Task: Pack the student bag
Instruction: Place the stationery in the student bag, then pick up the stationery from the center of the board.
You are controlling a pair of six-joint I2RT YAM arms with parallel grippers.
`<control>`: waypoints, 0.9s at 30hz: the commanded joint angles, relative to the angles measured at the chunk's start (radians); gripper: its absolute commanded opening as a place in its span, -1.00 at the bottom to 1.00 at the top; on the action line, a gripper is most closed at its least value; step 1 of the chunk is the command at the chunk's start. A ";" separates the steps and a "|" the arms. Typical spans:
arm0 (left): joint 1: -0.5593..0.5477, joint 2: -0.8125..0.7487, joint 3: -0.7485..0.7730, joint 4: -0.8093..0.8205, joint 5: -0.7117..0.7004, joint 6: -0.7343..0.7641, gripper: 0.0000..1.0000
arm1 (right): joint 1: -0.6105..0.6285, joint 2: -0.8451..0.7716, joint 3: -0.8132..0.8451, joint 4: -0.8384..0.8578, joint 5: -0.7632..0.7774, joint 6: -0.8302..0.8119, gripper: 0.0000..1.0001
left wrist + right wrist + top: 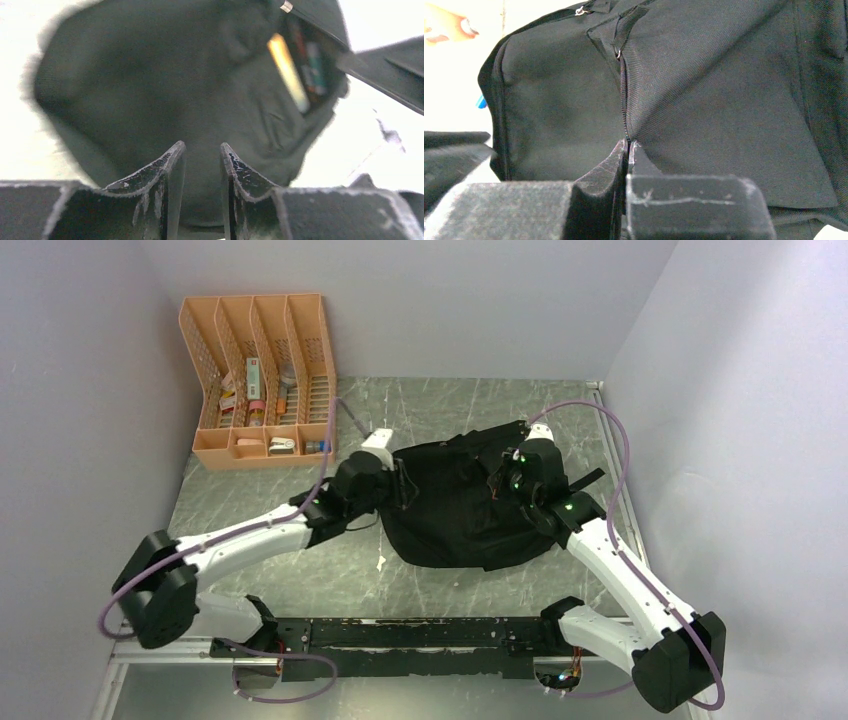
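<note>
Right claw [628,146] is clamped shut, tips pressed together, and the zipper [624,95] of the student bag [455,515] runs straight into them, so it's pinching the black fabric near the bag's middle. Left claw [202,150] sits over at the bag's left edge, fingers parted a little, a narrow gap with nothing between them, just dark fabric beyond. From that wrist you can see a pocket gaping, with a yellowish slim item [288,70] and a couple of pen-like things tucked inside, too blurred to name. The bag lies slumped mid-surface [330,580] between the two arms, the orange mesh organiser [262,380] well apart in the far left corner.
</note>
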 commanded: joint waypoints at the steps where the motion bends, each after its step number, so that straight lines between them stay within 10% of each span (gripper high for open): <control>1: 0.121 -0.123 -0.031 -0.223 -0.204 0.124 -0.29 | 0.005 -0.022 -0.009 0.018 -0.002 0.000 -1.00; 9: 0.394 -0.158 -0.034 -0.356 -0.150 0.166 -0.17 | 0.006 -0.029 -0.028 0.015 -0.002 0.000 -1.00; 17: 0.472 0.024 0.084 -0.477 -0.161 0.226 0.37 | 0.006 -0.021 -0.009 0.002 0.008 -0.020 -1.00; 27: 0.523 0.212 0.261 -0.559 -0.087 0.426 0.49 | 0.006 -0.011 -0.015 0.019 0.008 -0.030 -1.00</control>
